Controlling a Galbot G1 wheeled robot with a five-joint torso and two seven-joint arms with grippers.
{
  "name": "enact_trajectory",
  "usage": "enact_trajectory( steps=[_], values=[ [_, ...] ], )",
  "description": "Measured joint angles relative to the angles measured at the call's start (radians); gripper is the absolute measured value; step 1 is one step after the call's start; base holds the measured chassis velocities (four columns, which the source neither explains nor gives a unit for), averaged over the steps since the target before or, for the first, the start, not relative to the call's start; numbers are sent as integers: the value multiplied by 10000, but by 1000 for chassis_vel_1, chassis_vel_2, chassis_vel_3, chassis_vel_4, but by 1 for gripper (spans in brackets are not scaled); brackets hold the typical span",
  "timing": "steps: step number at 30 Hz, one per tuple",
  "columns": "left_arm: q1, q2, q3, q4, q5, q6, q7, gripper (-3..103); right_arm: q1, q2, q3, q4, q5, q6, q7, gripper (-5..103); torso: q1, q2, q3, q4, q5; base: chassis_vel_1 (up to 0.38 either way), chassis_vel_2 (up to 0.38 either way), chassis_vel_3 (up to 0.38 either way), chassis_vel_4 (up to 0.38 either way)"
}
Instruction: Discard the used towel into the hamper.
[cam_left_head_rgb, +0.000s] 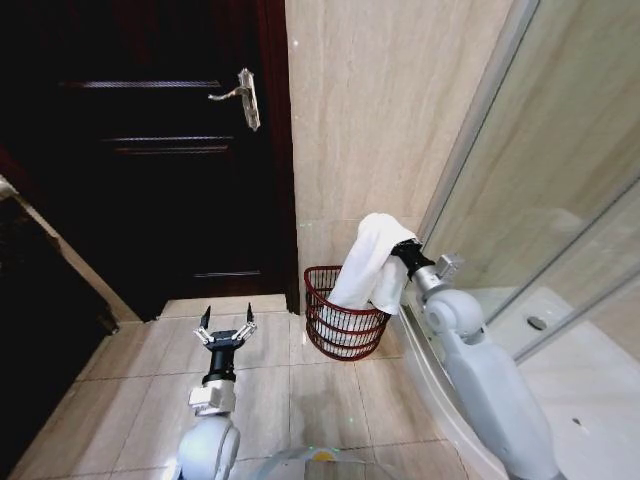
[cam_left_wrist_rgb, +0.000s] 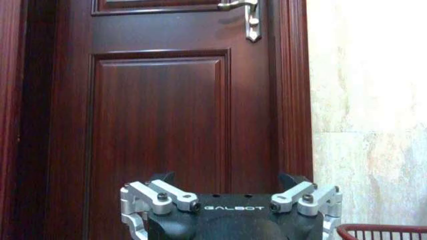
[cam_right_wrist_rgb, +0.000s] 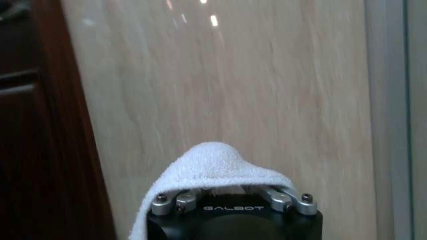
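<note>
The white towel (cam_left_head_rgb: 372, 262) hangs from my right gripper (cam_left_head_rgb: 402, 250), which is shut on its upper end and raised beside the beige wall. The towel's lower end drops into the hamper (cam_left_head_rgb: 338, 328), a small red-brown barred basket on the floor at the foot of the wall. In the right wrist view the towel (cam_right_wrist_rgb: 212, 165) lies draped over the gripper's knuckles and hides the fingers. My left gripper (cam_left_head_rgb: 226, 322) is open and holds nothing; it stays low over the floor tiles, left of the hamper and facing the door. The hamper's rim (cam_left_wrist_rgb: 381, 230) appears in the left wrist view.
A dark wooden door (cam_left_head_rgb: 170, 150) with a metal lever handle (cam_left_head_rgb: 240, 96) is shut, left of the hamper. A glass shower screen (cam_left_head_rgb: 540, 200) and its raised curb (cam_left_head_rgb: 425, 360) run along the right. The tiled floor (cam_left_head_rgb: 130, 390) lies open in front of the door.
</note>
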Motion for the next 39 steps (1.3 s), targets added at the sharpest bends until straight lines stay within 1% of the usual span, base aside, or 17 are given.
enact_trajectory(
  steps=[1, 2, 3, 5, 6, 7, 9, 10, 14, 15, 18, 22, 25, 29, 30, 33, 39],
  values=[
    [0, -2, -34, -15, -24, -15, 1, 100, 91, -285, -11, 98, 797, -437, 471, 7, 0, 1, 3, 0, 0, 0, 0, 0, 0],
    [0, -2, -34, -15, -24, -15, 1, 100, 91, -285, -11, 98, 797, -437, 471, 7, 0, 1, 3, 0, 0, 0, 0, 0, 0],
    [0, -16, -96, -21, -55, -53, 2, 100, 227, -662, -45, 182, 1741, -917, 1031, 7, 0, 8, 8, -1, -2, 0, 0, 0, 0],
    [8, -28, -190, -18, -114, -151, 9, 100, 546, -1184, -238, 202, 2938, -1370, 1778, 7, 3, 22, 16, -2, -1, 0, 0, 0, 0],
    [8, -28, -190, -18, -114, -151, 9, 100, 546, -1184, -238, 202, 2938, -1370, 1778, 7, 3, 22, 16, -2, -1, 0, 0, 0, 0],
    [19, -27, -224, 0, -150, -205, 19, 100, 811, -1437, -423, 134, 3560, -1601, 2120, 7, 5, 30, 20, 0, -2, 0, 0, 0, 0],
    [46, -31, -273, 52, -198, -307, 28, 100, 1220, -1791, -764, -73, 4394, -1950, 2479, 7, 10, 40, 28, 1, -2, 0, 0, 0, 0],
    [46, -31, -273, 52, -198, -307, 28, 100, 1220, -1791, -764, -73, 4394, -1950, 2479, 7, 10, 40, 28, 1, -2, 0, 0, 0, 0],
    [54, -61, -357, 116, -212, -423, 30, 100, 1991, -2434, -1633, -564, 5732, -2224, 2819, 7, 18, 57, 39, 1, -4, 0, 0, 0, 0],
    [54, -61, -357, 116, -212, -423, 30, 100, 1991, -2434, -1633, -564, 5732, -2224, 2819, 7, 18, 57, 39, 1, -4, 0, 0, 0, 0],
    [65, -74, -454, 94, -271, -458, 31, 100, 2441, -2641, -2235, -1221, 6157, -2225, 2894, 7, 21, 70, 47, 0, -3, 0, 0, 0, 0],
    [56, -76, -527, 145, -344, -534, 35, 100, 2590, -2555, -2519, -1712, 6297, -2220, 2900, 7, 25, 76, 52, -1, -2, 0, 0, 0, 0],
    [50, -91, -579, 368, -371, -721, 39, 100, 2802, -2045, -2922, -2464, 6409, -2203, 3010, 7, 28, 83, 57, -1, -3, 0, 0, 0, 0],
    [67, -97, -606, 412, -383, -778, 40, 100, 2912, -1767, -3110, -2798, 6486, -2198, 3111, 7, 28, 87, 59, 1, -3, 0, 0, 0, 0],
    [97, -105, -701, 421, -428, -809, 54, 100, 3000, -1475, -3253, -3128, 6595, -2191, 3246, 7, 29, 90, 62, 2, -4, 0, 0, 0, 0],
    [118, -89, -974, 422, -561, -826, 196, 100, 3038, -1069, -3438, -3447, 6714, -2179, 3502, 7, 31, 94, 65, 2, -1, 0, 0, 0, 0],
    [104, -43, -1118, 455, -638, -830, 272, 100, 2794, -999, -3646, -3163, 7068, -2167, 3934, 7, 33, 101, 67, 1, -3, 0, 0, 0, 0]
  ],
)
